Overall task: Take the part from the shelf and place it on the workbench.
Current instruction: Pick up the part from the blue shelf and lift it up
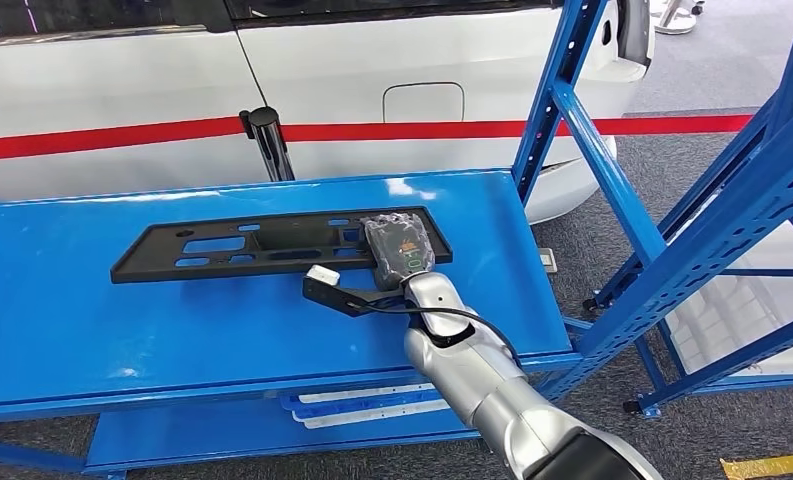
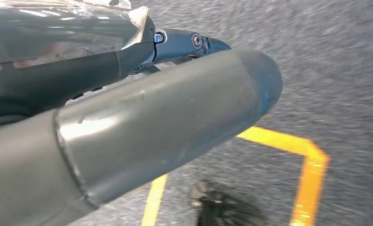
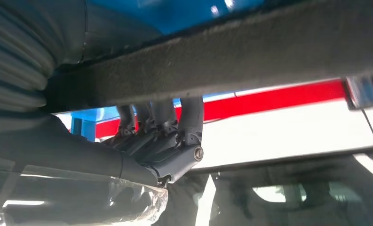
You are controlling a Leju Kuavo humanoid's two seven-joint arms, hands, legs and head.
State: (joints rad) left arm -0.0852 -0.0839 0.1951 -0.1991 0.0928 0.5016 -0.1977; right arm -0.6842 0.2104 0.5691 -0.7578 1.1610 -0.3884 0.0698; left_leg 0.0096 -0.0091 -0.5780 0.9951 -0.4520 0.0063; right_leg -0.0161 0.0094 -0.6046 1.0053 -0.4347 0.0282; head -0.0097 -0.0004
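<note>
- One blue shelf (image 1: 92,320) spans the left and centre of the head view; a lower blue shelf sits beneath it with pale flat strips (image 1: 367,402) lying on it.
- One part (image 1: 272,245): a long, flat black plastic panel with several cut-outs, lying flat on the shelf top, long side running left to right, toward the shelf's far half.
- One short black post (image 1: 269,140) stands behind the shelf's far edge, holding a red belt in front of a white car (image 1: 372,60).
- One right hand (image 1: 400,250), wrapped in clear film, lies over the right end of the part and touches it; silver forearm enters from lower right, black cable looped along it.
- Right wrist view: right-hand fingers (image 3: 190,117) curl up around the edge of the dark panel, thumb on the near side. Hand grips the part's right end.
- One blue rack (image 1: 672,220) of perforated uprights and slanted braces stands right of the shelf, on grey carpet.
- Left hand (image 2: 142,127): left wrist view shows its grey thumb large and close, dark fingers behind, above grey floor with yellow tape lines (image 2: 311,165). Cannot tell whether its fingers are spread or closed.
</note>
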